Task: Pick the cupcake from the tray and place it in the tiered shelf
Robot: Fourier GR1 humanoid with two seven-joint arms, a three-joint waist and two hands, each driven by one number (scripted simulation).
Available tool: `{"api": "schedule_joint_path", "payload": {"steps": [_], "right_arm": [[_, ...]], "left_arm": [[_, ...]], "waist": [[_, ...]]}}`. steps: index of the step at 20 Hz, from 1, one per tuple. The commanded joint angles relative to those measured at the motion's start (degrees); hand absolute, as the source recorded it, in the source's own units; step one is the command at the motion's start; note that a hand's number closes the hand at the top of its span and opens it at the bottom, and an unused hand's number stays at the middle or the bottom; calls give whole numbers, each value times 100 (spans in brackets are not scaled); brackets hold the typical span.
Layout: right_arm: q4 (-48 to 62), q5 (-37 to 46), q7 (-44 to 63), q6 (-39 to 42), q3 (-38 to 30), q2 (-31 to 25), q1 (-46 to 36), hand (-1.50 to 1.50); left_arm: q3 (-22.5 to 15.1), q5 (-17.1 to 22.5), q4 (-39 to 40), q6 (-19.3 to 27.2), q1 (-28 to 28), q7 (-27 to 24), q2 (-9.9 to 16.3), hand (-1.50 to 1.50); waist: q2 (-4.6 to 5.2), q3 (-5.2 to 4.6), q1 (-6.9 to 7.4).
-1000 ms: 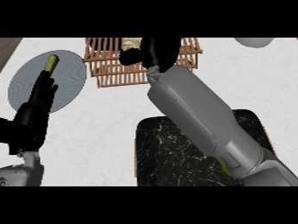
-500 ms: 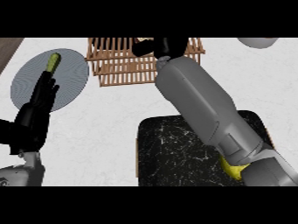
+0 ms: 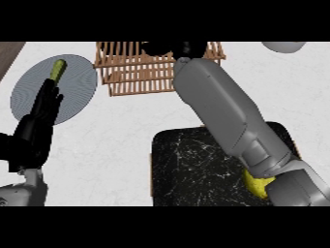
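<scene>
White counter, w/ grey plate, wooden shelf, black tray

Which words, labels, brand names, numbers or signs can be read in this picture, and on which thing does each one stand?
None: no readable text shows anywhere.
Round grey plate: no writing.
Slatted wooden tiered shelf: no label.
Black marbled tray: only white veins, no letters.
Grey forearms and black hands: only an unreadable dark mark on the left forearm.

A kitchen counter, this one: a pale, marble-look countertop with a wooden slatted tiered shelf up by the right hand. A grey plate lies under the left hand, and a dark marbled tray sits below the right forearm.
</scene>
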Motion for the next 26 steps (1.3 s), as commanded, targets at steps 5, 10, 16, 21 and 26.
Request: {"api": "schedule_joint_path", "payload": {"steps": [5, 10, 16, 21, 26], "right_arm": [[-206, -233, -123, -589, -350, 0, -310, -150], [-1053, -92, 530, -397, -495, -713, 173, -150], [-2789, -21, 1393, 156, -368, -1334, 1298, -150], [-4681, -263, 1781, 841, -421, -2101, 2450, -150], [-6368, -517, 1850, 1187, -546, -2529, 3756, -150]], "left_arm": [[151, 65, -214, -59, 170, 156, 93, 0], [107, -126, -17, 221, 155, 105, -119, 0], [290, -11, -120, 104, 428, 35, -6, 0], [250, -14, -276, 95, 374, 176, -12, 0], [418, 81, -26, -60, 347, -38, 86, 0]], "waist": [[-66, 0, -141], [-135, 3, -400], [-180, 2, -539], [-163, 4, -533], [-109, 1, -418]]}}
